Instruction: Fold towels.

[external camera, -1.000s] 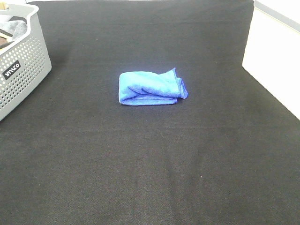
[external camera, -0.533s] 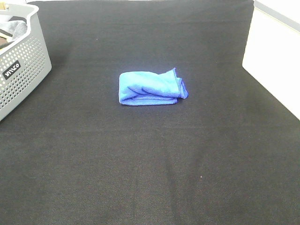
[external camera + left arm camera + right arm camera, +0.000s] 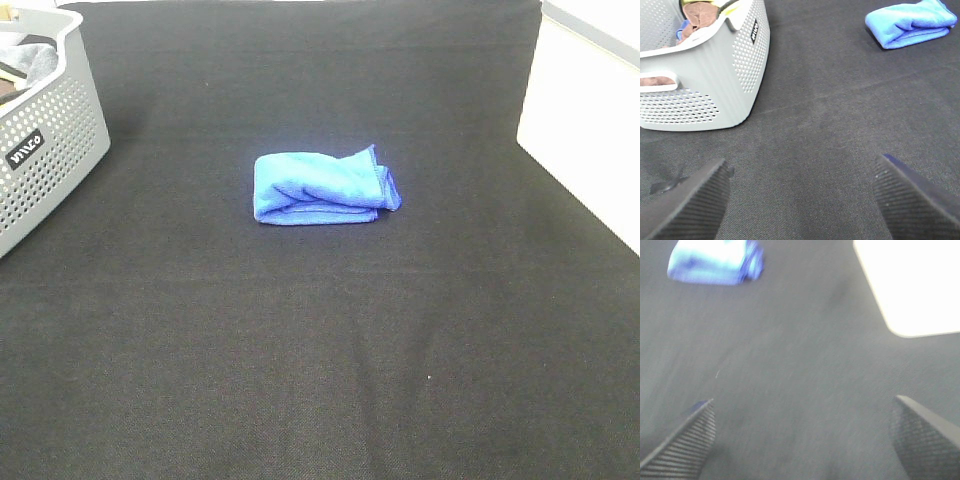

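Neither arm appears in the high view; only the wrist cameras show the tools, and each shows no more than two ribbed dark finger pads cut off by the picture's edge. The left tool (image 3: 802, 197) stands wide open above bare cloth, holding nothing. The right tool (image 3: 805, 437) is likewise spread wide and empty, though its picture is blurred, so the weave and the towel's edges there are hard to make out.

The blue towel (image 3: 323, 187) lies folded into a compact bundle near the middle of the desk (image 3: 330, 340), its darker stitched edge curling up at the right end; no tag can be made out. It lies well apart from both tools.

At the far left corner a grey perforated basket (image 3: 55, 150) is cut off by the frame. It bears a small dark label, and the contents are only partly visible: brownish cloth and something yellow in the left wrist view.

The desk is covered in black woven fabric. On its right side stands a pale, overexposed container (image 3: 585, 130).
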Controlling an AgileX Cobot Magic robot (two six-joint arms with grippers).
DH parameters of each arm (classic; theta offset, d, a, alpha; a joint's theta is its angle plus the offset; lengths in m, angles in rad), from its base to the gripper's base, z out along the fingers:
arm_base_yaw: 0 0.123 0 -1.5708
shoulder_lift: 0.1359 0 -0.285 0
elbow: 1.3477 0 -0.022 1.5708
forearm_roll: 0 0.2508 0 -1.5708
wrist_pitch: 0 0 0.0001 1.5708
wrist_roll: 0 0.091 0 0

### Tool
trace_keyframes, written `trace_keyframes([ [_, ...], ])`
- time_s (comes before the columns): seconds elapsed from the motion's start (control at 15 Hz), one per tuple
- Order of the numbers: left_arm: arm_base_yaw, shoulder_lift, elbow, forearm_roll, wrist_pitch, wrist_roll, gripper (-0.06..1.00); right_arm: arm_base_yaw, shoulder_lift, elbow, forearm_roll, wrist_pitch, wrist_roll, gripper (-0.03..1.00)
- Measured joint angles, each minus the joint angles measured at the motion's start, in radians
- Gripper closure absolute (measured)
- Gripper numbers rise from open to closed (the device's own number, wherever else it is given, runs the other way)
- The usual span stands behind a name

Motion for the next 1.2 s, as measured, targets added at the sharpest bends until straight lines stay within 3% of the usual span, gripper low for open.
trace_keyframes([
  [1.2,0.0,0.0,0.0,0.0,0.0,0.0,0.19,0.0,-0.025,0.0,0.001,0.001,0.0,0.09],
])
